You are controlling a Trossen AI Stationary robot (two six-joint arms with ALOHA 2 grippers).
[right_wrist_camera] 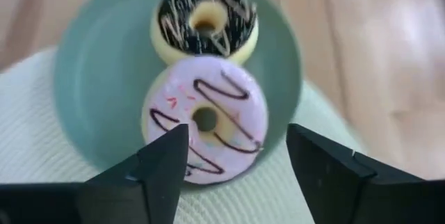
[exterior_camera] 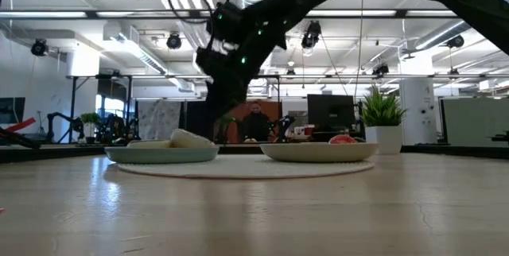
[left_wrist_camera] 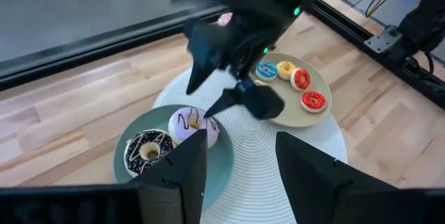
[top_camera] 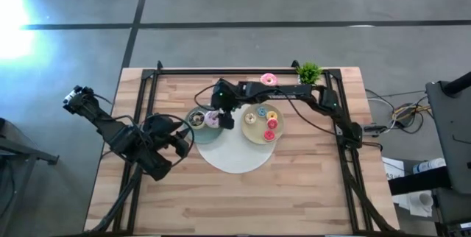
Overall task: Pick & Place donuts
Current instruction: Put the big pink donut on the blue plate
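Note:
The lilac sprinkled donut (right_wrist_camera: 205,120) lies tilted, its edge resting on the dark chocolate donut (right_wrist_camera: 205,19), on the blue-grey plate (right_wrist_camera: 83,78). My right gripper (right_wrist_camera: 236,161) is open just above the lilac donut, one finger on either side, reaching in from the table's right (top_camera: 223,115). Several tiny donuts (left_wrist_camera: 300,78) sit on the yellow-green plate (top_camera: 257,138). The pink-iced donut (top_camera: 268,79) lies on the table near the far edge. My left gripper (left_wrist_camera: 240,175) is open and waits over the table's left side (top_camera: 180,143), facing the plates.
Both plates stand on a round white mat (top_camera: 235,156) in the table's middle. A small green potted plant (top_camera: 309,71) stands at the far edge, right of the pink donut. A black frame (top_camera: 346,156) runs along the table's sides. Bare wood lies toward the near edge.

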